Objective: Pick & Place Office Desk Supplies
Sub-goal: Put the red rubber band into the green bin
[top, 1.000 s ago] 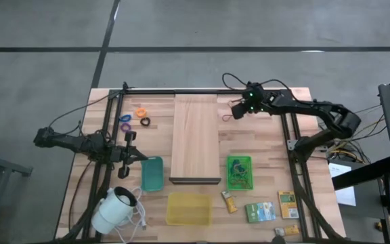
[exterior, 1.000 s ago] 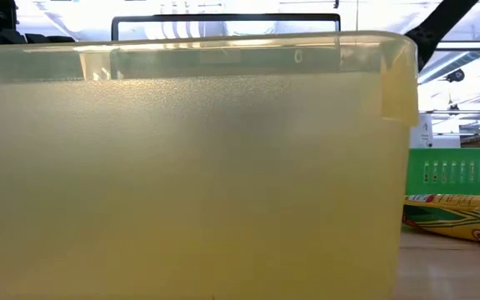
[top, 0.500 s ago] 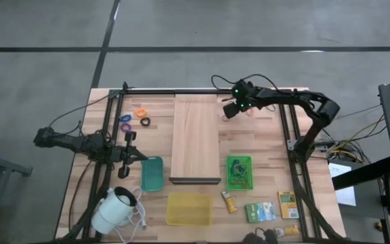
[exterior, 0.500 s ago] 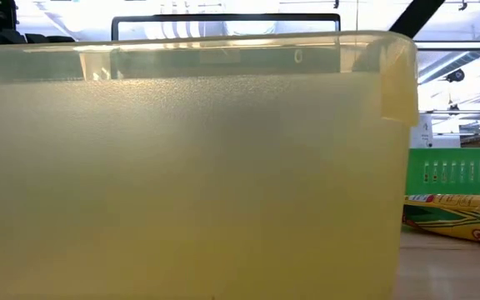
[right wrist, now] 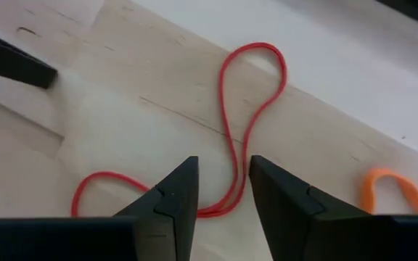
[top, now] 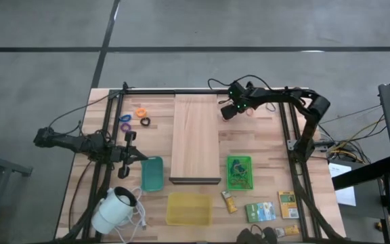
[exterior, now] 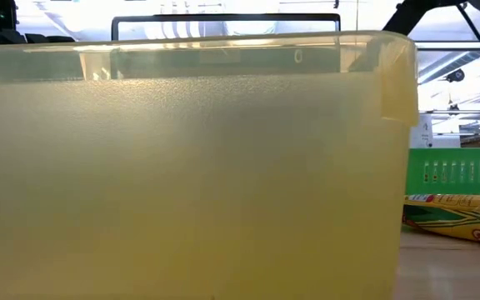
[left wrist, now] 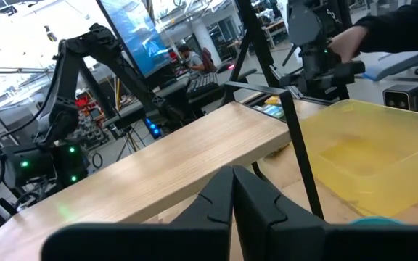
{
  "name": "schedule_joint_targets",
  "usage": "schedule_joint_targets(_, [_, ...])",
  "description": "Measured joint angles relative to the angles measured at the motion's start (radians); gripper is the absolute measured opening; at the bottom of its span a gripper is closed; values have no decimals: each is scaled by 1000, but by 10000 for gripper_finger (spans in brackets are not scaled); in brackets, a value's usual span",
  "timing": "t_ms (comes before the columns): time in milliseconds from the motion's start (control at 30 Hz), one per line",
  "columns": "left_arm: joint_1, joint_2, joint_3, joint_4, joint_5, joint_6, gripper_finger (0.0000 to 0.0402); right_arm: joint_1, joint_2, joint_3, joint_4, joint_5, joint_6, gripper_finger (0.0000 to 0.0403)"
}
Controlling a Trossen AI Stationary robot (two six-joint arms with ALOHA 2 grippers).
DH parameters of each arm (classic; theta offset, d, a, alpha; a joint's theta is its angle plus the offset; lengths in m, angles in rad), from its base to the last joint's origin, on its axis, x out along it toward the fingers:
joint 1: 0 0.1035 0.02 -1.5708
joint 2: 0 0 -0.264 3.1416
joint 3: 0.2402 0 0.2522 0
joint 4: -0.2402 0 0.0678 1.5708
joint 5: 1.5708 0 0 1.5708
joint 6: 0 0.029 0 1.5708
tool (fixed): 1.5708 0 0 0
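The wooden table (top: 276, 169) stands on a grey floor (top: 46, 41), with a long pale board (top: 196, 139) down its middle. At the far edge the right gripper (right wrist: 223, 190) hangs with fingers apart over a red rubber band (right wrist: 231, 130), an orange band (right wrist: 394, 187) nearby. The left gripper (left wrist: 232, 196) rests shut near the teal tray (top: 152, 173). A yellow bin (exterior: 190, 167) fills the low view.

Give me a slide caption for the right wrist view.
Right gripper open over a red rubber band on the table.
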Motion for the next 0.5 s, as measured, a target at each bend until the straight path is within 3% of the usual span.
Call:
schedule_joint_targets(200, [0,0,0,0,0,0,12,-5,-14,2,-24,48,-4,109])
schedule_joint_targets(500, [0,0,0,0,0,0,12,0,-12,-5,-23,39,-7,104])
